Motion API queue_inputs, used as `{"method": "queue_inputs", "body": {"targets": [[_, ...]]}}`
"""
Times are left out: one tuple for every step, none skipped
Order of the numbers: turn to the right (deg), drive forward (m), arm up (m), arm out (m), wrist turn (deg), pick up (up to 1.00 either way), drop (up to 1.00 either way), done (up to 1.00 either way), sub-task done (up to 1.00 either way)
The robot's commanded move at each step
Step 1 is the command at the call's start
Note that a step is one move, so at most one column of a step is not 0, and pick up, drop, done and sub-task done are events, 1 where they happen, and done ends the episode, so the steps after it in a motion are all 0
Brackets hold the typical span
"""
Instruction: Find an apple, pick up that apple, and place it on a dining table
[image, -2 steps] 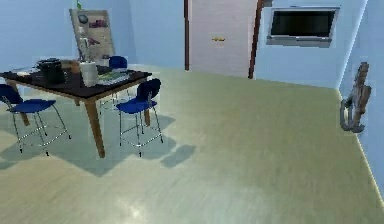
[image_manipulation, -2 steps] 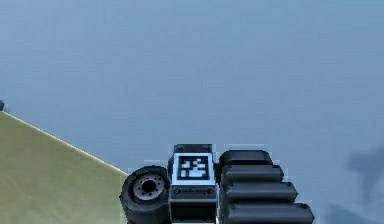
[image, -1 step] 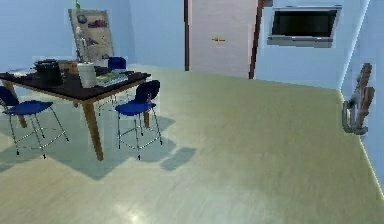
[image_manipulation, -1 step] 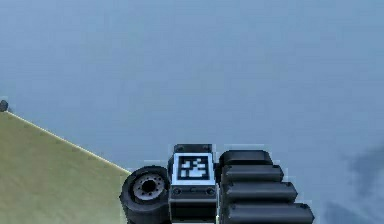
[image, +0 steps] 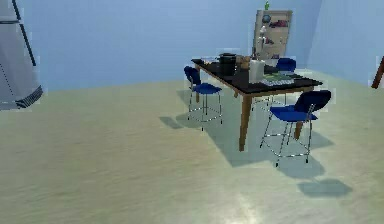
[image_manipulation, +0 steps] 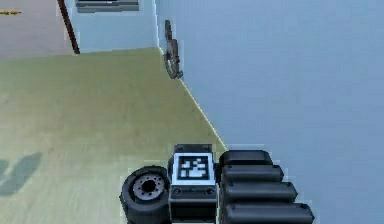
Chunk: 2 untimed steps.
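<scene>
A dining table (image: 232, 74) with a dark top and brown legs stands at the forward view's right, near the blue back wall. On it sit a dark pot (image: 228, 62), a white container (image: 257, 70) and a tall bottle (image: 264, 38). In the arm side view the arm (image_manipulation: 255, 190) lies drawn in at the bottom edge, with a white marked square (image_manipulation: 192, 167) on it. Left of the square is a dark wheel. The gripper's far end cannot be made out, so I cannot tell whether it holds anything.
Three blue chairs (image: 298, 112) (image: 200, 88) (image: 286, 65) stand around the table. A grey fridge (image: 14, 62) is at the forward view's left edge. A shelf stands behind the table. Open floor lies in front. A blue wall (image_manipulation: 290, 80) runs close alongside the arm.
</scene>
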Motion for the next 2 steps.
{"method": "queue_inputs", "body": {"targets": [[-12.0,0.0,0.0,0.0,0.0,0.0,0.0,0.0,0.0],[0.0,1.0,0.0,0.0,0.0,0.0,0.0,0.0,0.0]]}}
